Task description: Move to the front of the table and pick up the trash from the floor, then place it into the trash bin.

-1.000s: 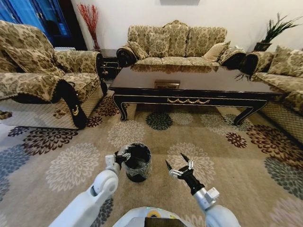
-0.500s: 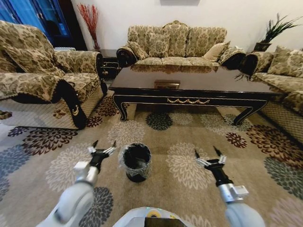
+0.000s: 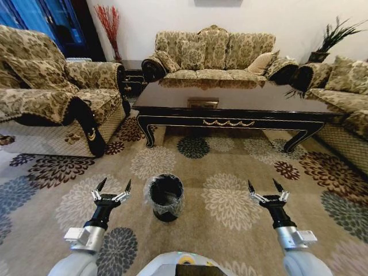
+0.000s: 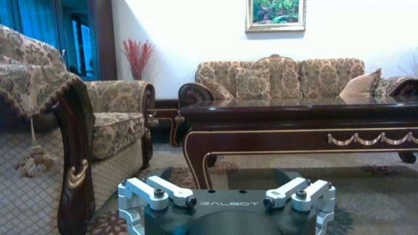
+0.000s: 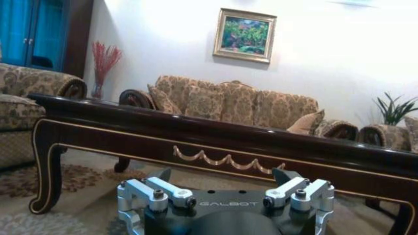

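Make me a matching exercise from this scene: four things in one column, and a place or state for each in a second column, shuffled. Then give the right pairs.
Things
1. trash bin
2. left gripper
3. right gripper
4. table

Places or states
A. open, over the carpet on the robot's right of the bin
B. between the sofas, beyond the bin
C. open, over the carpet on the robot's left of the bin
D. on the carpet between the two grippers, lined with a bag

Pairs: 1-D, 2-C, 3-A, 4-B

Glossy dark wood table (image 3: 230, 103), crinkled translucent plastic bag lining the trash bin (image 3: 165, 197), matt patterned carpet (image 3: 230, 167).
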Tool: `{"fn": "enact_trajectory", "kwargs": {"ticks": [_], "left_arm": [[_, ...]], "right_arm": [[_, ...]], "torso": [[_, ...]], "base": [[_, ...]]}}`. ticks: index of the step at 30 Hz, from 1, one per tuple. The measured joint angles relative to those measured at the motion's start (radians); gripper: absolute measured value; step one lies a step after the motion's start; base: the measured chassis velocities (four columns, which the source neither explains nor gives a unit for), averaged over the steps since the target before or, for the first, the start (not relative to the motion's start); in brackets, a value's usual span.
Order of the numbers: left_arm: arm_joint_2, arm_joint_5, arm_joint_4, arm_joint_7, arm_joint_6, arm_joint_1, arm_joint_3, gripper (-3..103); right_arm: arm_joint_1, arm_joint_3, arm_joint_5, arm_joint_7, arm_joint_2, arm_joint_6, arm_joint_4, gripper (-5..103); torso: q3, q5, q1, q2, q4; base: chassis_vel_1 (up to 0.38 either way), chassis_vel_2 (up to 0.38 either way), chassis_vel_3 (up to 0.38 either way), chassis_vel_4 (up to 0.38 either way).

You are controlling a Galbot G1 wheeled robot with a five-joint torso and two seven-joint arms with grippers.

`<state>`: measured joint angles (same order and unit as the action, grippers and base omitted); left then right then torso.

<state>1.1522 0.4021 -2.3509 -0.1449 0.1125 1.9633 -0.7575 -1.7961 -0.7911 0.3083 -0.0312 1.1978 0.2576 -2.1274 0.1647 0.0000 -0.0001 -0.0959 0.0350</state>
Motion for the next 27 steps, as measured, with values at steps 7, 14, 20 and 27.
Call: {"fn": "enact_trajectory", "kwargs": {"ticks": [7, 14, 20, 27], "left_arm": [[-0.002, 0.004, 0.001, -0.004, -0.007, -0.003, 0.004, 100], [-0.003, 0.005, 0.001, -0.006, -0.009, -0.005, 0.005, 100], [-0.003, 0.006, 0.002, -0.007, -0.011, -0.006, 0.006, 100], [-0.003, 0.006, 0.002, -0.007, -0.011, -0.006, 0.007, 100]], "right_arm": [[-0.001, -0.001, 0.001, -0.005, 0.000, 0.000, 0.001, 100], [0.000, 0.000, 0.001, -0.005, 0.000, 0.000, 0.001, 100], [0.000, 0.000, 0.001, -0.005, 0.000, 0.000, 0.001, 100], [0.000, 0.001, 0.001, -0.005, 0.000, 0.000, 0.001, 100]], "torso": [[0.000, 0.0000, 0.000, 0.000, 0.0001], [0.000, 0.0000, 0.000, 0.000, 0.0002], [0.000, 0.0000, 0.000, 0.000, 0.0001], [0.000, 0.0001, 0.000, 0.000, 0.0001]], "base": [[0.000, 0.000, 0.000, 0.000], [0.000, 0.000, 0.000, 0.000], [0.015, -0.030, -0.022, 0.021], [0.125, -0.135, -0.125, 0.141]]}}
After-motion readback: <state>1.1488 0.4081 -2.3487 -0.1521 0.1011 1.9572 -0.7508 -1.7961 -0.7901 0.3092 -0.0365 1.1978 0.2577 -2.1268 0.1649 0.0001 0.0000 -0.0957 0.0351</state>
